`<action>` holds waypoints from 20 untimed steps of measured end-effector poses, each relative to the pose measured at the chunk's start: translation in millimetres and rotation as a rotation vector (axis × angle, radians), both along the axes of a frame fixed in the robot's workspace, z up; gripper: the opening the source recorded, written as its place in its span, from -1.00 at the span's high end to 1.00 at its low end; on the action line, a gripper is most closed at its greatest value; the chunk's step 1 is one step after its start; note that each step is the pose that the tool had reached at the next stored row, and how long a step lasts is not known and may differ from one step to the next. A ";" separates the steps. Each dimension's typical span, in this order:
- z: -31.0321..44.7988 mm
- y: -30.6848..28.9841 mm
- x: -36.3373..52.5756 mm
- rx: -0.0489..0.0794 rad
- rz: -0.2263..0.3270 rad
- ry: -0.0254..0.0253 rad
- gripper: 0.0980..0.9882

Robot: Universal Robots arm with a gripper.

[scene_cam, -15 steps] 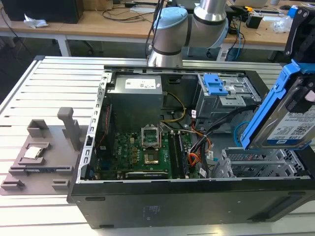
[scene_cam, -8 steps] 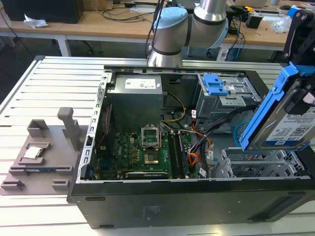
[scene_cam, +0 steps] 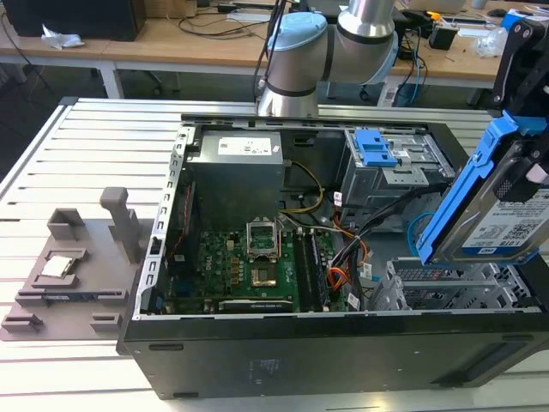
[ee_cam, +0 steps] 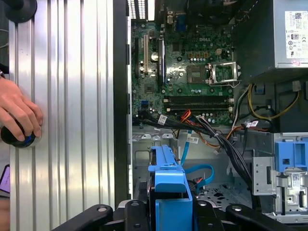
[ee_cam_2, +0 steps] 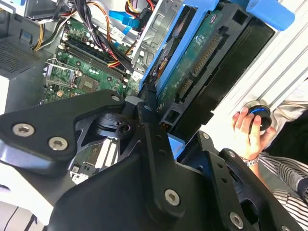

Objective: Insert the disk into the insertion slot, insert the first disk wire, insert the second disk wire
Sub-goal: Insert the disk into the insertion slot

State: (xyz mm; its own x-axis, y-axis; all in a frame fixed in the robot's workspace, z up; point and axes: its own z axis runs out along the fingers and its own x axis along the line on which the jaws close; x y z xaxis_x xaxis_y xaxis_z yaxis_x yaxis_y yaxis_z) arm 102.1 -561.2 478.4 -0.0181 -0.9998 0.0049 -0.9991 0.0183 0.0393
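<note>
The disk (scene_cam: pixel 502 219), silver-grey with a white label in a bright blue carrier, hangs tilted over the case's corner on the exterior view's right. My black gripper (scene_cam: pixel 523 116) is shut on its upper end. In the second wrist view the disk's green circuit side (ee_cam_2: pixel 197 57) faces the camera. The first wrist view shows the carrier (ee_cam: pixel 168 187) edge-on between the fingers (ee_cam: pixel 137 214). The insertion slot (scene_cam: pixel 446 287), a silver perforated cage, lies just below the disk. A thin red wire (scene_cam: pixel 364 251) curves in the cable bundle beside the cage. I cannot pick out the second disk wire.
A grey bay with a blue latch (scene_cam: pixel 377 148) sits behind the cage. A light blue looped cable (ee_cam: pixel 198 170) lies near the cage floor. A person's hand (ee_cam: pixel 19 113) rests on a round knob on the ribbed table beside the case. A grey fixture (scene_cam: pixel 69 266) stands on the exterior view's left.
</note>
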 end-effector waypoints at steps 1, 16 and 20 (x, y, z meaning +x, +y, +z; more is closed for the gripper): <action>-0.1 0.0 0.0 0.000 0.000 0.0000 0.40; -8.9 0.0 -0.4 0.000 0.000 0.0000 0.40; -15.7 0.0 -0.5 0.000 0.000 0.0000 0.40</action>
State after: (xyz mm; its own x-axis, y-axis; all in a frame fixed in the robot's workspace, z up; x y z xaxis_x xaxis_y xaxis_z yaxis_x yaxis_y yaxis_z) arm 101.5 -561.2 462.7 -0.0181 -0.9998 0.0050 -0.9991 0.0183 0.0393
